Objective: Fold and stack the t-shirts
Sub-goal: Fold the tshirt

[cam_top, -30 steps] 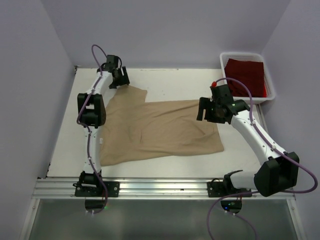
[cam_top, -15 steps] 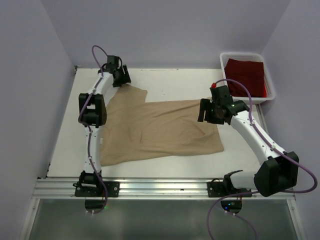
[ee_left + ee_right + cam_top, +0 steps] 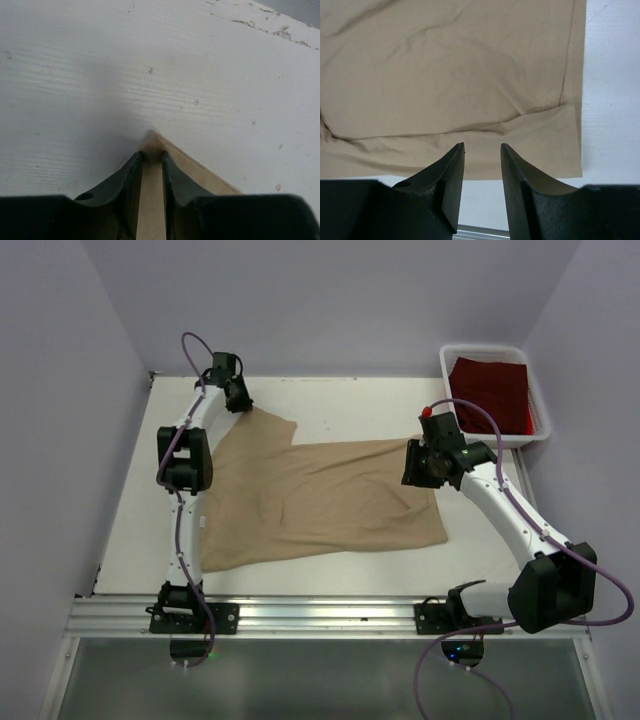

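The tan t-shirt (image 3: pixel 320 500) lies spread out on the white table, wrinkled in the middle. My left gripper (image 3: pixel 245 404) is at its far left corner. In the left wrist view the jaws (image 3: pixel 152 155) stand close together with that cloth corner (image 3: pixel 151 140) puckered up between the fingertips. My right gripper (image 3: pixel 415 465) hangs over the shirt's far right corner. Its jaws (image 3: pixel 482 147) are apart, with nothing between them and the tan cloth (image 3: pixel 445 75) below. The dark red t-shirt (image 3: pixel 493 390) lies folded in the white bin.
The white bin (image 3: pixel 480 348) stands at the back right corner of the table, just behind my right arm. Purple walls close in the left, back and right sides. A metal rail (image 3: pixel 320 615) runs along the near edge.
Both grippers' jaws have narrowed. The left ones have closed in on the shirt's corner. The right gripper has stayed in place, over the other far corner.
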Robot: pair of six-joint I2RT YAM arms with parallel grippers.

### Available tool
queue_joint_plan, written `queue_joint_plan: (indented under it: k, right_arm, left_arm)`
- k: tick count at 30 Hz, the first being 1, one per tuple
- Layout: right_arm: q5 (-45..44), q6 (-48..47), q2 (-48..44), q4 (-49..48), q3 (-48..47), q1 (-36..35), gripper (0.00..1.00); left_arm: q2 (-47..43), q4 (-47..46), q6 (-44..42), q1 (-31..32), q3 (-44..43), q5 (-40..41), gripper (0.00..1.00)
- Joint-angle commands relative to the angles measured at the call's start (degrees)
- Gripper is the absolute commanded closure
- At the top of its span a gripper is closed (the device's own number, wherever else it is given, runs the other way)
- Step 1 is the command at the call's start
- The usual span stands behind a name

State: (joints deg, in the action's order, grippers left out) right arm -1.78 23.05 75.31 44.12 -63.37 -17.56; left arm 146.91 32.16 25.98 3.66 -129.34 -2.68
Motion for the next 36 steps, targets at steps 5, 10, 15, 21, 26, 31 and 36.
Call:
queue_joint_plan:
  k: [5,10,15,21,26,31,36]
  right_arm:
    - [1.17,-0.37,-1.04,-1.23,0.36,0.07,0.64]
    - [1.34,-0.02,-1.04,-1.32,0.53,0.16,0.64]
    - [1.17,-0.02,-1.04,-1.32,0.53,0.07,0.65]
    - [-0.41,0.51,-0.43,-2.45,0.62,0.07,0.67]
    - [-5.67,1.82,2.46,-5.27,-0.26,0.25,0.69]
    - [-11.92,3.67,8.88,-8.17,-5.60,0.25,0.52]
    - [-16.06,5.60,20.37,-8.79,-15.70,1.56,0.38]
  left_arm:
    - [2.33,0.88,-1.10,-0.23,0.58,1.09,0.84]
    - [2.50,0.97,-1.72,-0.41,0.93,1.45,0.89]
    - [2.59,0.88,-1.89,-0.41,1.19,1.53,1.00]
    - [-3.97,-2.71,-2.42,-0.41,5.93,1.10,1.00]
    - [-12.07,-4.12,-2.86,-0.41,10.85,1.71,1.00]
    - [-19.55,-3.25,-2.16,-0.41,13.76,1.01,1.00]
    - [-26.74,-3.60,-2.07,-0.41,20.17,0.39,1.00]
